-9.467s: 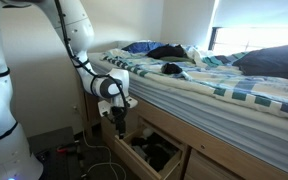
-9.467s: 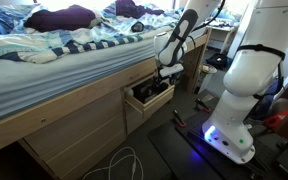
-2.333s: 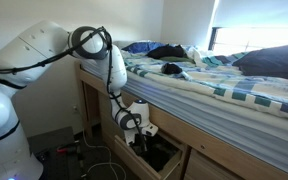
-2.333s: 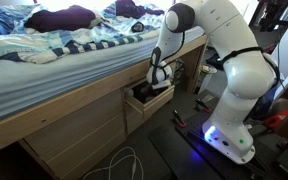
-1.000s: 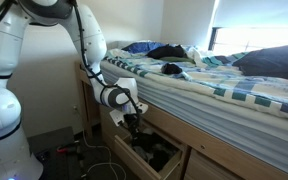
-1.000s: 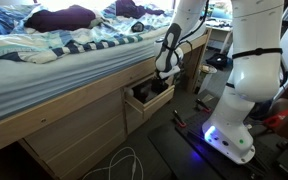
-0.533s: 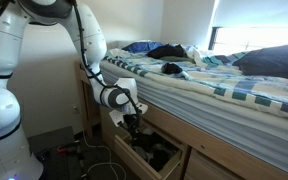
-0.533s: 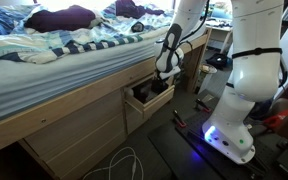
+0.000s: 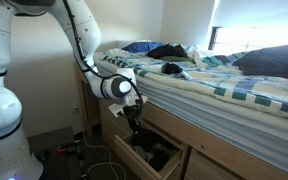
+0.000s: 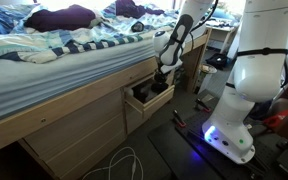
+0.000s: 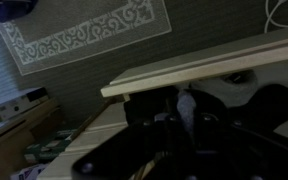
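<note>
My gripper [image 9: 134, 120] hangs just above the open wooden drawer [image 9: 124, 152] under the bed, at its near end. In an exterior view the gripper [image 10: 165, 72] sits over the drawer [image 10: 152, 108], which holds dark items. The wrist view shows the gripper [image 11: 187, 118] shut, with a small pale grey thing [image 11: 187, 103] pinched between the dark fingers; I cannot tell what it is. Behind it runs the drawer's pale wooden edge [image 11: 204, 62], with dark contents beyond.
The bed [image 9: 219, 88] with striped bedding and piled clothes stands right beside the arm. The robot's white base [image 10: 234, 130] is on a black platform by the drawer, with cables [image 10: 124, 160] nearby. A patterned rug [image 11: 84, 35] lies on the floor.
The gripper dipped into the drawer about two seconds ago and has since come up. Over the last half second the arm has shifted.
</note>
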`<action>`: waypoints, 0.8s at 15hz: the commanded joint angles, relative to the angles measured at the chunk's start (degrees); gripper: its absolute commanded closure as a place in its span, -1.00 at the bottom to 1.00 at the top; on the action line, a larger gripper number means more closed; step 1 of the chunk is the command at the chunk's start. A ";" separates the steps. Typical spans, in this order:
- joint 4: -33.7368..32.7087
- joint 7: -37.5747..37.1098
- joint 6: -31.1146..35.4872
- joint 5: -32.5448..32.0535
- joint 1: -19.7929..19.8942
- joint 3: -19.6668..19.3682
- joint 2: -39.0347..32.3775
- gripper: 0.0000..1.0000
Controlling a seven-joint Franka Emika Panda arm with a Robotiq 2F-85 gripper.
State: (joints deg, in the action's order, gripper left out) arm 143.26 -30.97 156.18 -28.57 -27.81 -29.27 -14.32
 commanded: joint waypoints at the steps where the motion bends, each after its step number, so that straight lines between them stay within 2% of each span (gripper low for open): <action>1: 3.06 -8.61 -12.09 -11.08 3.86 5.19 13.66 0.94; 3: 3.40 -10.22 -17.95 -12.49 9.24 12.57 18.23 0.94; 6: 4.23 -8.98 -22.82 -10.13 15.60 21.62 24.02 0.94; 9: 5.37 -8.20 -23.61 -8.60 20.01 26.95 28.55 0.94; 12: 6.09 -8.73 -20.54 -7.93 23.61 29.45 31.12 0.94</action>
State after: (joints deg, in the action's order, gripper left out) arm 147.18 -39.68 133.83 -37.54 -7.99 -2.45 12.49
